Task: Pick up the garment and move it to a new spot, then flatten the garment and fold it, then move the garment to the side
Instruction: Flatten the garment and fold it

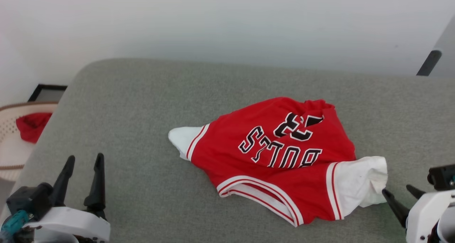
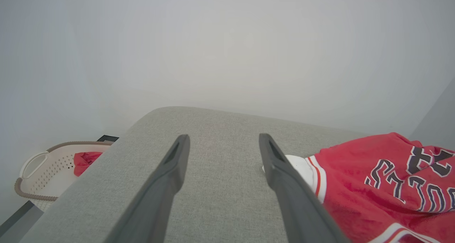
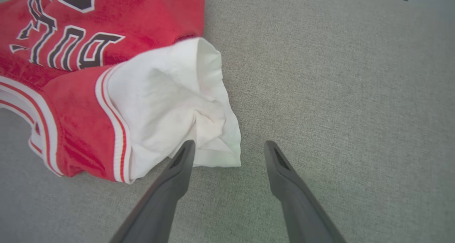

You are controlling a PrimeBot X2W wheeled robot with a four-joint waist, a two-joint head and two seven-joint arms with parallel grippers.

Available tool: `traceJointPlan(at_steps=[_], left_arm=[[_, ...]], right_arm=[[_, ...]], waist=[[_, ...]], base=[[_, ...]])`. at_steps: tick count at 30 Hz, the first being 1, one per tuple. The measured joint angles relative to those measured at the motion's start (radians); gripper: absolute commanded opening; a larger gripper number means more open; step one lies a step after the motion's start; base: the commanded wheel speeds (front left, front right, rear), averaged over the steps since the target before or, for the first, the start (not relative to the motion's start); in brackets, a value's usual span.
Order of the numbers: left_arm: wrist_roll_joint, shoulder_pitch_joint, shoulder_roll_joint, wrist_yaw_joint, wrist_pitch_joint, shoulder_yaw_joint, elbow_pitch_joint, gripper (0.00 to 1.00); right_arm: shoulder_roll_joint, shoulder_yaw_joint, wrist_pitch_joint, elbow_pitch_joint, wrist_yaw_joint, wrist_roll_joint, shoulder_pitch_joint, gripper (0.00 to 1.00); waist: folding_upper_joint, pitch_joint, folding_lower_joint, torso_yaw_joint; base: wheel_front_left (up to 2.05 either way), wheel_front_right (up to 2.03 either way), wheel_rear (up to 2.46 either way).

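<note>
The garment is a red jersey with white sleeves, striped trim and black lettering, lying crumpled right of centre on the grey surface. My left gripper stands open at the lower left, well apart from the garment's left white sleeve. My right gripper is open at the lower right, its fingertips just beside the right white sleeve. In the right wrist view the right gripper has its left finger at the edge of the garment's white sleeve. The left wrist view shows the left gripper over bare grey fabric, with the garment to its right.
A pale laundry basket holding a plain red cloth stands beyond the surface's left edge; the basket also appears in the left wrist view. A dark leg rises at the far right. A white wall lies behind.
</note>
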Motion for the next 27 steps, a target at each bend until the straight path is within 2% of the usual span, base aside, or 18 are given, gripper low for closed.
traceJointPlan(at_steps=[14,15,16,17,27], left_arm=[[0.109,-0.057,-0.134,-0.092,0.0,0.058,0.04,1.0],[0.113,-0.061,-0.141,-0.1,0.0,0.061,0.046,1.0],[0.115,-0.066,-0.149,-0.104,0.0,0.065,0.052,1.0],[0.119,-0.069,-0.156,-0.109,0.0,0.068,0.056,1.0],[0.151,-0.071,-0.208,-0.149,0.0,0.119,0.091,1.0]], right_arm=[[-0.042,0.09,0.073,0.143,0.0,0.052,-0.142,1.0],[-0.048,0.099,0.075,0.155,0.0,0.052,-0.153,0.58],[-0.051,0.104,0.074,0.168,0.0,0.055,-0.166,0.1],[-0.053,0.108,0.07,0.181,0.0,0.058,-0.177,0.0],[-0.095,0.126,0.062,0.241,0.005,0.072,-0.252,0.0]], waist=[[0.0,0.139,0.0,0.054],[0.0,0.146,0.0,0.059],[-0.0001,0.153,0.0,0.063],[-0.0001,0.158,0.0,0.067],[0.0,0.18,0.0,0.072]], base=[[0.0,0.0,0.0],[0.0,0.0,0.0],[0.0,0.0,0.0],[0.0,0.0,0.0],[0.0,0.0,0.0]])
